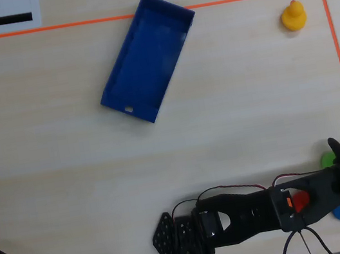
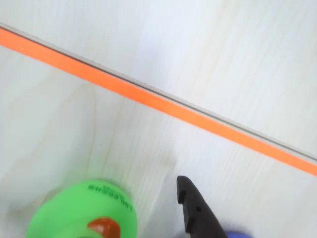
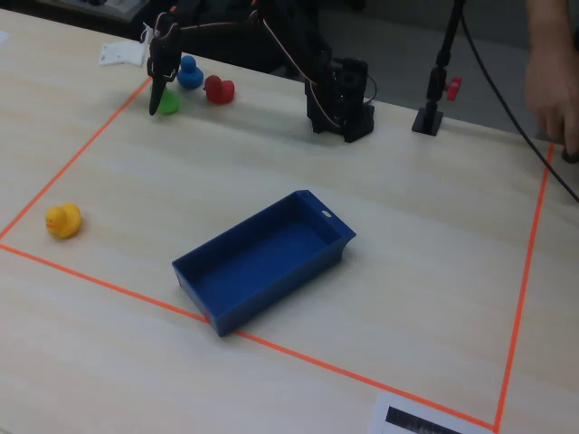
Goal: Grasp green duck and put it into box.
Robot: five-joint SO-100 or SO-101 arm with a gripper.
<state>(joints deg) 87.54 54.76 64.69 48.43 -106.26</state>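
Your claw (image 3: 159,98) hangs over the green duck (image 3: 166,102) near the counter's corner; grip state unclear. Duck looks light, squashy: pinch its body.

The worktop (image 3: 407,235) looks like pale wood-grain laminate, smooth with a soft sheen, and its orange tape (image 2: 163,101) border is matt. The green duck (image 2: 81,213) looks like smooth, slightly glossy rubber or plastic, the box (image 3: 237,289) like smooth blue plastic. The gripper (image 2: 198,213) finger is matt black plastic.
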